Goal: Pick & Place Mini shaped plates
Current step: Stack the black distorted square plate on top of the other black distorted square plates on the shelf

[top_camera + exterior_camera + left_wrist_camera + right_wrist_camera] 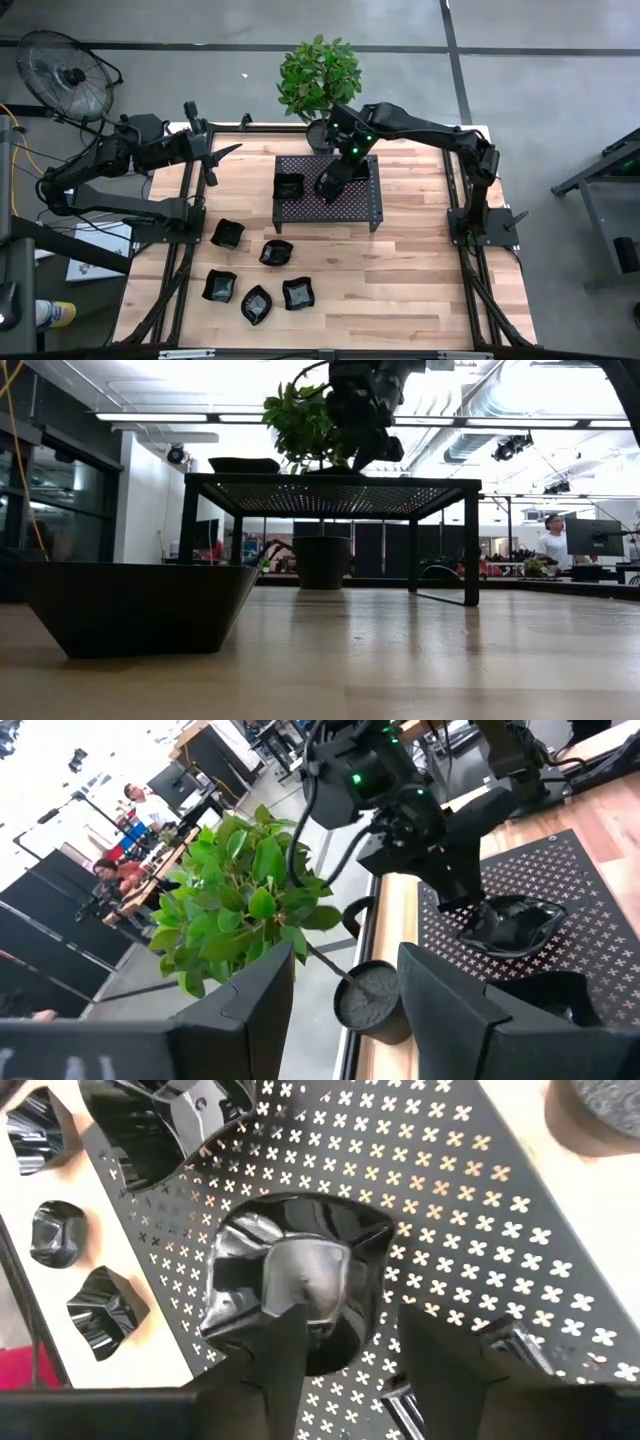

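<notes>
We part the right claw (345,1345) over the plate (295,1280) on the rack (480,1230), then lift straight up, clear of its rim; the left claw (345,990) waits released.

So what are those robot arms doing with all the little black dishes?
The right claw is over the black rack, its fingers apart around a small shiny plate that sits on the rack. Two other plates are already up there. Five more plates wait on the wooden table in front of the rack. The left claw waits open off to the side, holding nothing, near the potted plant.
</notes>
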